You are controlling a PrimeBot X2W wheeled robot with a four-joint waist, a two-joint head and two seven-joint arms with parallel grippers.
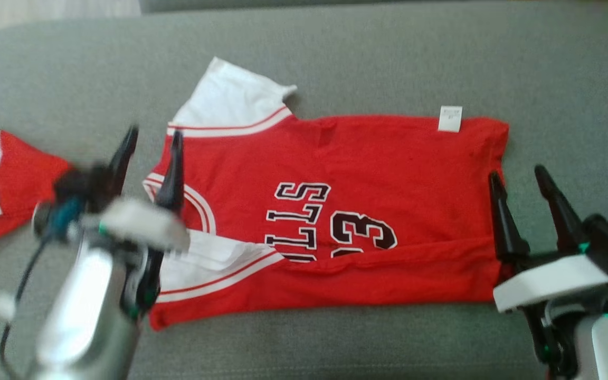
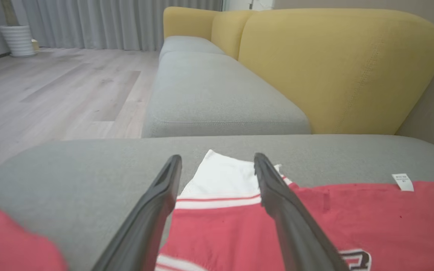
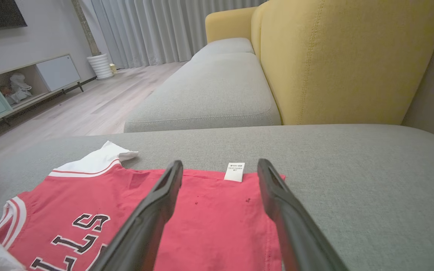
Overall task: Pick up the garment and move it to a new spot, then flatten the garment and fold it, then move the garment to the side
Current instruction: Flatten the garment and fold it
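Garment (image 1: 388,158) spread on grey cushion (image 1: 388,53) — near edge folded over.

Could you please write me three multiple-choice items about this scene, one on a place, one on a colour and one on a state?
1. Where does the white tag sit on the red jersey?
A. On its far edge, toward the end by the right gripper.
B. On a chest pocket.
C. On a hood.

2. What colour are the jersey's sleeves?
A. Black.
B. Mostly white.
C. Yellow.

3. How do the left gripper and the right gripper stand?
A. Both shut on the jersey.
B. Left shut, right open.
C. Both open.

Answers:
1 A: the tag lies on the edge farther from the robot, near the hem end.
2 B: both sleeves are white with red stripes.
3 C: each wrist view shows its jaws standing wide apart, gripping nothing.
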